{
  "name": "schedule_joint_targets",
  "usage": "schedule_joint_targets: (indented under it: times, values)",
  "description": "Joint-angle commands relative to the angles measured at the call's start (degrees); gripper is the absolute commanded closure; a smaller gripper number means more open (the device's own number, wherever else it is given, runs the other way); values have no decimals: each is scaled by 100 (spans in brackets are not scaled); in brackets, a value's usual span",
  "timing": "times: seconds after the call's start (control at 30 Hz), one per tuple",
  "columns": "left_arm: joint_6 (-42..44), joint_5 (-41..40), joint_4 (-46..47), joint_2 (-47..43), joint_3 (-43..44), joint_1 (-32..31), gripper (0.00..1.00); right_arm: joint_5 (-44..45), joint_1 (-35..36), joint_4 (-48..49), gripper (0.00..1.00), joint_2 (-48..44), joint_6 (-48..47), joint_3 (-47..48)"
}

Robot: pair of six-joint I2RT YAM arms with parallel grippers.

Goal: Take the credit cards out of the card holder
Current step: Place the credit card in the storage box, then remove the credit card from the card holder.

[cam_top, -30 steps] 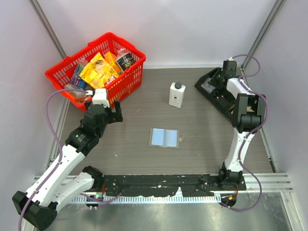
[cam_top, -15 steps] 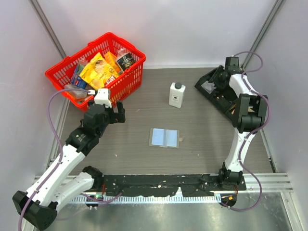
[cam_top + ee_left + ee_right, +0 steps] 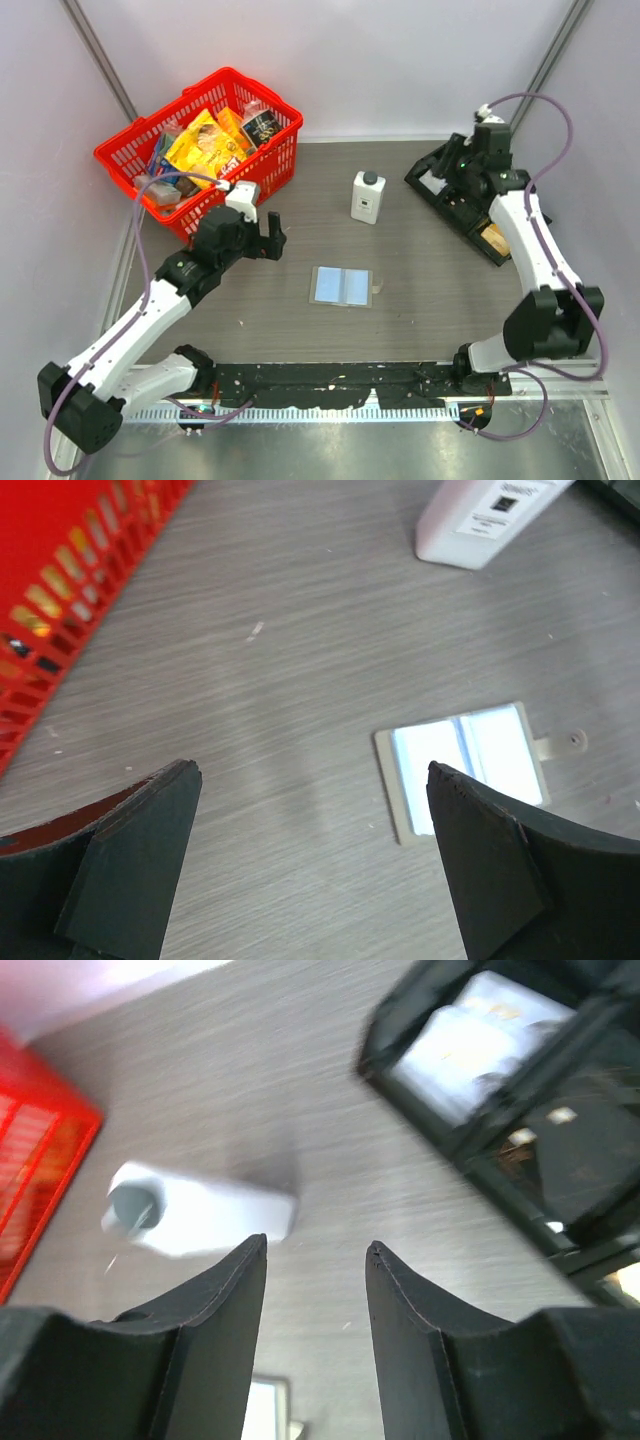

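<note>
The taupe card holder (image 3: 374,290) lies open and flat on the table's middle, with two light blue credit cards (image 3: 341,286) side by side in it. In the left wrist view the card holder (image 3: 388,790) and its glaring cards (image 3: 468,765) lie just ahead of the right finger. My left gripper (image 3: 270,237) hovers to the holder's upper left, open and empty (image 3: 312,770). My right gripper (image 3: 453,166) is open with nothing between its fingers (image 3: 317,1244), beside the black tray. A corner of the holder (image 3: 262,1412) shows low in the right wrist view.
A white bottle (image 3: 367,197) stands behind the holder, also seen as the bottle (image 3: 490,515) and the bottle (image 3: 200,1222). The long black tray (image 3: 470,215) lies at the right, a pale flat piece (image 3: 480,1045) in one compartment. A red basket (image 3: 272,170) of packets is at the back left.
My right gripper opened over the tray and drew back from it as that arm changed pose. My left arm reached forward and right, toward the card holder, still open.
</note>
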Motion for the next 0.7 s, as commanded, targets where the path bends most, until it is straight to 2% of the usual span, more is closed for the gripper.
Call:
schedule_joint_targets:
  times: [0.0,0.07,0.13,0.33,0.57,0.67]
  values:
    - [-328,550,-301,459,490,-276,0,-4,881,3,51,-933,-68,-813]
    - [-469,542,-468,723,604,-496,1,-145,1303,117,51,-1311,161,-1252]
    - [-627,498,-591,978,710,-741,1,-102,2021,258,51,-1698,424,-1735]
    - [-1233,410,-724,1708,912,-1278,3,38,3174,935,51,-2298,1408,-2985]
    - [-1489,410,-697,2402,1097,-1490,6,205,3957,1778,53,-2219,1919,-3969]
    - [-1568,217,-741,2657,1115,-1507,5,250,4011,2042,53,-2114,1989,-4190]
